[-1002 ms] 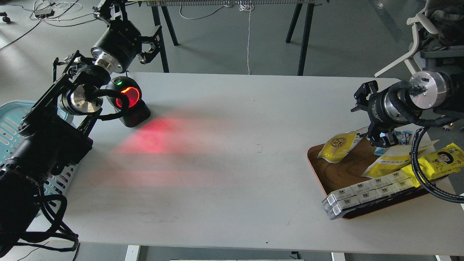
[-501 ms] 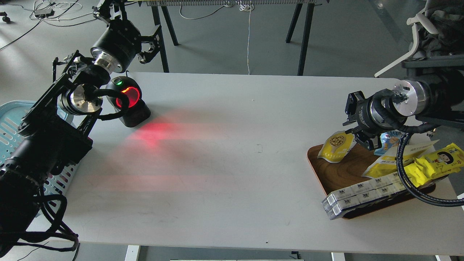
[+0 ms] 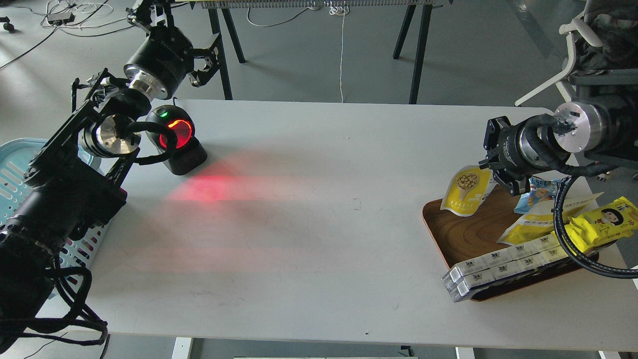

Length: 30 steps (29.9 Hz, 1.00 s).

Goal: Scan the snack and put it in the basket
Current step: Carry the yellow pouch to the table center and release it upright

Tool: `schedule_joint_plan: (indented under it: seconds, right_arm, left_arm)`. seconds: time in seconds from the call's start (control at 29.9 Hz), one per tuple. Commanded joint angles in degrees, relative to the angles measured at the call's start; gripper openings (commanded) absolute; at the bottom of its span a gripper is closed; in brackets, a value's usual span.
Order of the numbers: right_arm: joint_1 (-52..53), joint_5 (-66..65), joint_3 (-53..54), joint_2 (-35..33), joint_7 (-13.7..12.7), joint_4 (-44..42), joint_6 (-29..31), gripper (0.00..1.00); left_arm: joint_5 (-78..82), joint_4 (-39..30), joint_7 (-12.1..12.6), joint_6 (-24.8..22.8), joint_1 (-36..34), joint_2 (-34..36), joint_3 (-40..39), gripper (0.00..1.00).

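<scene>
The snack (image 3: 466, 192), a small yellow-and-white pouch with a round picture of beige nuts, stands nearly upright over the far left corner of the brown wooden tray (image 3: 461, 239). My right gripper (image 3: 492, 167) is against the pouch's right edge and appears shut on it. The light blue basket (image 3: 15, 164) sits at the far left, off the table's left edge, largely hidden behind my left arm. My left gripper (image 3: 183, 35) is raised beyond the table's far left corner, open and empty.
A black barcode scanner (image 3: 177, 137) with a red glowing ring stands at the table's back left and casts red light on the table. The tray also holds white boxes (image 3: 498, 269), a bright yellow cartoon wrapper (image 3: 605, 222), a blue-and-white packet (image 3: 536, 192) and a larger yellow-white pouch (image 3: 543, 219).
My right gripper came down to the pouch's right edge and closed in. The pouch then rose and tipped from lying to nearly upright. The left arm has not moved.
</scene>
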Motion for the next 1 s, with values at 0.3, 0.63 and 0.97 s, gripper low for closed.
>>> schedule_joint_plan:
  seconds: [0.3, 0.63, 0.97]
  right_arm:
    - [2.19, 0.52, 12.46, 4.32, 0.0, -0.45, -2.17, 0.0]
    - [0.08, 0.61, 15.62, 22.07, 0.0, -8.62, -2.17, 0.0]
    - [-5.37, 0.61, 16.77, 35.18, 0.0, -18.29, -2.17, 0.0]
  left_arm:
    - [0.0, 0.08, 0.0, 0.01, 0.01, -0.03, 0.04, 1.0]
    - [0.0, 0.08, 0.0, 0.01, 0.01, -0.03, 0.13, 1.0]
    - [0.0, 0.08, 0.0, 0.01, 0.1, -0.03, 0.13, 1.0]
